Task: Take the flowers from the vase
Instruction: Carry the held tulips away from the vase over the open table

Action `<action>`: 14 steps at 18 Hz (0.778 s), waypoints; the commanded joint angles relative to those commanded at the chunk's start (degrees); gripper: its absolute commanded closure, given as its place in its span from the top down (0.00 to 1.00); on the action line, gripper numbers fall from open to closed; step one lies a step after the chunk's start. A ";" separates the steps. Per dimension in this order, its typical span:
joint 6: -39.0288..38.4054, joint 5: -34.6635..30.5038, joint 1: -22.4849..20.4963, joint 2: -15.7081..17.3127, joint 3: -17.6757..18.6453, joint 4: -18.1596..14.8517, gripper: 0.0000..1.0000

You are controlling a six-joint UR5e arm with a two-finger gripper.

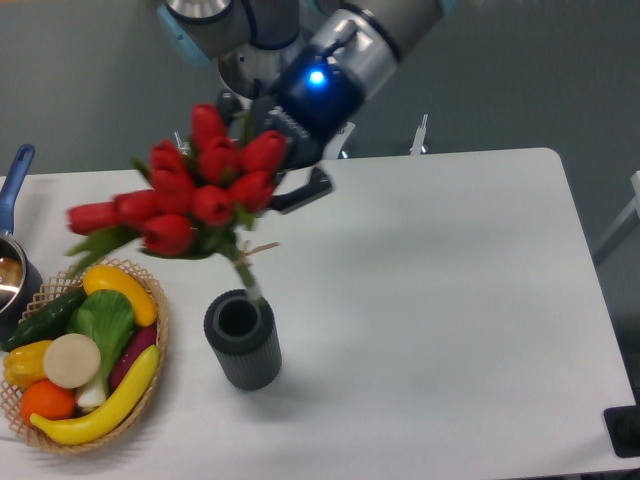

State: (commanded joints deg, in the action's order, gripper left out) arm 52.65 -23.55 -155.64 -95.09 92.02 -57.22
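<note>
Claw (pixel 268 170) clamped on the flowers (pixel 200 190), bunch lifted and tilted left, stem tips just above the mouth of the vase (pixel 242 340). Vase upright on white tabletop (pixel 450 300), beside fruit basket (pixel 150 390). Blue-handled pot (pixel 15 240) at left edge.

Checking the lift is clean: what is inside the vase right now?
The vase shows a dark, open mouth with nothing visible inside; its bottom is hidden in shadow. The flowers hang above it in the gripper, stem tips at the rim.

Grey tubular arm segments with light blue joint caps. Silver wrist ring above a black gripper (pixel 283 170), lit by a bright blue light. White lettering, too blurred to read.
</note>
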 joint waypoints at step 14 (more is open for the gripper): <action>10.02 -0.26 -10.82 -8.08 -1.15 0.35 0.44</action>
State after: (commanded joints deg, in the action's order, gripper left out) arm 62.67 -23.82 -166.46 -103.18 90.88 -56.87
